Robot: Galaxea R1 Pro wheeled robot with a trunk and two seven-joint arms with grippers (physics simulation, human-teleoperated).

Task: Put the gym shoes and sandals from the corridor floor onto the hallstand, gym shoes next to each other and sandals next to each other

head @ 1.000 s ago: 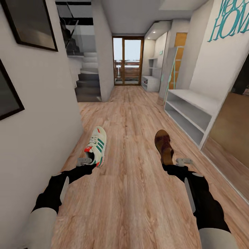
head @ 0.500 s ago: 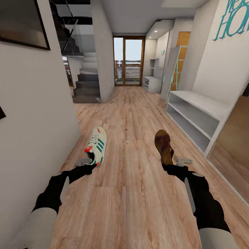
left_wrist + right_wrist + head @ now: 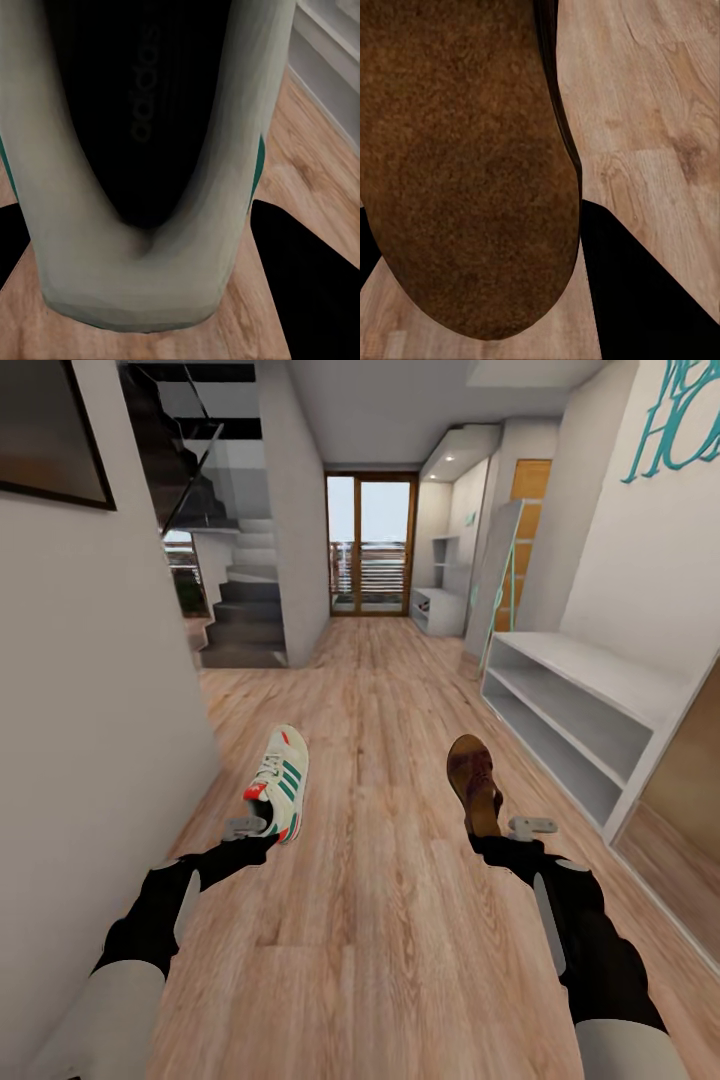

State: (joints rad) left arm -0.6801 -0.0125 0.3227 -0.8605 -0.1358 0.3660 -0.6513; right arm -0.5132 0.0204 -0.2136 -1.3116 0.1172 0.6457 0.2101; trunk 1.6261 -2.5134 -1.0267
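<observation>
My left gripper (image 3: 263, 824) is shut on the heel of one gym shoe (image 3: 282, 778), white with green stripes and a red heel patch, held above the corridor floor (image 3: 380, 930). The left wrist view looks into that gym shoe (image 3: 142, 150), with a black finger (image 3: 300, 285) beside it. My right gripper (image 3: 494, 828) is shut on the heel end of a brown sandal (image 3: 472, 778). In the right wrist view the sandal (image 3: 465, 165) is close up, a dark finger (image 3: 645, 285) at its side. The light-grey hallstand (image 3: 600, 672) stands along the right wall, ahead of the sandal, its tiers bare.
A white wall (image 3: 90, 680) runs close along my left. Dark stairs (image 3: 240, 615) rise at the far left, and a glass door (image 3: 370, 540) ends the corridor. A mirrored wardrobe (image 3: 685, 780) follows the hallstand on the right. A leaning mirror (image 3: 495, 575) stands beyond it.
The whole view has advanced down the corridor: the hallstand and stairs appear nearer and the lower left wall frame has slid out. Both arms hold their shoes unchanged.
</observation>
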